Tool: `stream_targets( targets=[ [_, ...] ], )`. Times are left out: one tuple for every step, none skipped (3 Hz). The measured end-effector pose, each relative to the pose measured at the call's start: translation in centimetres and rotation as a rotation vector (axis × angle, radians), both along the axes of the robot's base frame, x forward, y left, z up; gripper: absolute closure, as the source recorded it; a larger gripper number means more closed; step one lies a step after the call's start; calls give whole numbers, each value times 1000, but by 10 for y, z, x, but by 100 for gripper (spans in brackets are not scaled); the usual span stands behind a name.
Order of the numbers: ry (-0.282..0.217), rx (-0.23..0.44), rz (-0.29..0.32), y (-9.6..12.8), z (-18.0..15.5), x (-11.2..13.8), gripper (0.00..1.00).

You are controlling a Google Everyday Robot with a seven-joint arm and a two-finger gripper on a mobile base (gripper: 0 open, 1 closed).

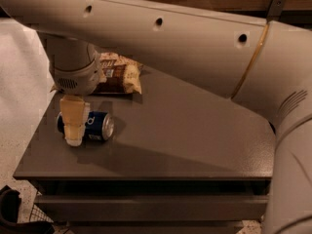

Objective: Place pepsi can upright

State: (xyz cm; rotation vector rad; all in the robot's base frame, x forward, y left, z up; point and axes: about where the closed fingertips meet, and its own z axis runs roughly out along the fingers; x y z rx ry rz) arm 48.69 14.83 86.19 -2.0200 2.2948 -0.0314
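The pepsi can (96,126) is dark blue with white lettering and lies on its side near the left edge of the grey table (185,130), its silver end facing right. My gripper (74,130) hangs straight down from the arm's wrist, right over the can's left half. Its tan fingers (74,121) cover that half of the can. I cannot tell whether they touch it.
A snack bag (119,77) in brown and yellow lies at the table's back left, behind the gripper. My large beige arm (195,38) spans the top of the view and hides the back of the table. The floor lies to the left of the table's edge.
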Motion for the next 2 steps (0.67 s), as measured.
stream_targets(
  targets=[
    [20,-11,-17,9,-14,-8,0],
    [36,-10,-18,23,-24,-13,0]
  ],
)
